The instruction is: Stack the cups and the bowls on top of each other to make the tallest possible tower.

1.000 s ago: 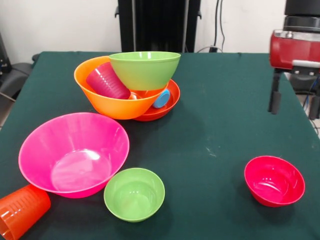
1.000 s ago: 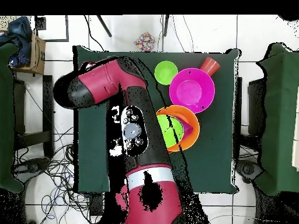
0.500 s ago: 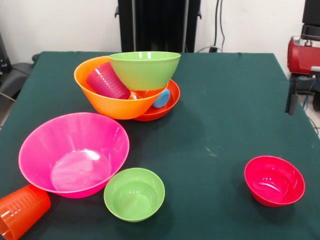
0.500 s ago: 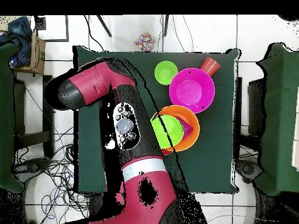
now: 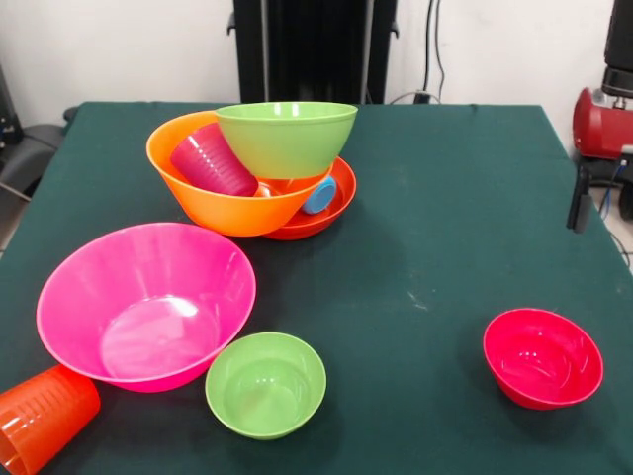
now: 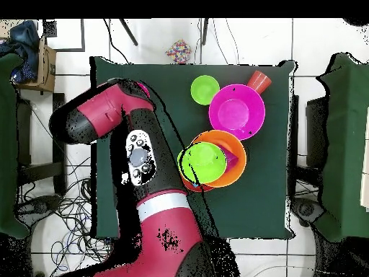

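The tower stands at the back left: a shallow red-orange bowl [image 5: 339, 194] as base, a large orange bowl [image 5: 220, 203] leaning in it, and a medium lime green bowl [image 5: 287, 137] on top. A purple cup [image 5: 211, 160] lies in the orange bowl and a blue cup [image 5: 319, 195] lies in the base bowl. A large pink bowl [image 5: 145, 302], a small lime green bowl [image 5: 265, 384] and a small crimson bowl [image 5: 542, 356] stand apart at the front. An orange cup [image 5: 40, 416] lies at the front left. My gripper [image 5: 601, 198] is open and empty beyond the table's right edge. No red cup shows.
In the overhead view my arm [image 6: 133, 155] covers the table's left half and hides the crimson bowl. The tower's green bowl [image 6: 202, 161], the pink bowl [image 6: 236, 111], the small green bowl [image 6: 205, 89] and the orange cup [image 6: 259, 80] show to its right.
My gripper has moved right in the front view, off the table's edge. In the overhead view the arm has swung left and uncovered the tower's green bowl. No bowl or cup moved.
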Robot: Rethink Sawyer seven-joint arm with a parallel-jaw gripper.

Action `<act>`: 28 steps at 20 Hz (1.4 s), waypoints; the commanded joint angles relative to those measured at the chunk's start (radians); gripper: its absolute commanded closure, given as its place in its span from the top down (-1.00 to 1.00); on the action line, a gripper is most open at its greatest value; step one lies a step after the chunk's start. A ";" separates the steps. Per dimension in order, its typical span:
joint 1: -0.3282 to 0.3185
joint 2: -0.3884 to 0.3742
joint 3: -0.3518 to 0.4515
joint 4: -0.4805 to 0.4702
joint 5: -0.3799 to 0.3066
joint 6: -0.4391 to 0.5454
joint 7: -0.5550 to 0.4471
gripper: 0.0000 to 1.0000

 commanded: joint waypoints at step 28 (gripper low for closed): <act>0.010 0.075 -0.032 0.008 -0.345 -0.064 -0.446 1.00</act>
